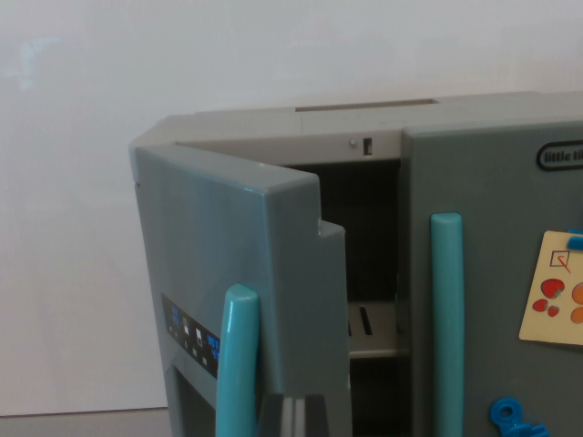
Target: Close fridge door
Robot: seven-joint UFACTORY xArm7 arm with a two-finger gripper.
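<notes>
A grey toy fridge [364, 123] fills most of the wrist view, standing against a plain white wall [73, 182]. Its left door [228, 264] hangs ajar, swung outward toward the camera, so that its inner edge stands well clear of the cabinet and a dark gap shows between it and the right door [492, 228], which sits flush and closed. Through that gap part of a pale inner shelf [372, 330] with slots is visible. At the top of the opening, on the cabinet's front lip, there is a small latch point [361, 145].

Each door carries an upright teal handle: the open door's handle [237, 360] is near the bottom of the view, and the closed door's handle [446, 319] runs down its left edge. A dark control panel with small blue and white marks [191, 337] sits on the open door just left of its handle. The closed door bears a logo badge [560, 157] at its upper right, a cream card with red and orange shapes [554, 289], and a blue piece [510, 417] below it.

A dark grey part of the gripper [293, 414] pokes up at the bottom edge, just right of the open door's handle; I cannot tell whether its jaws are apart or together.
</notes>
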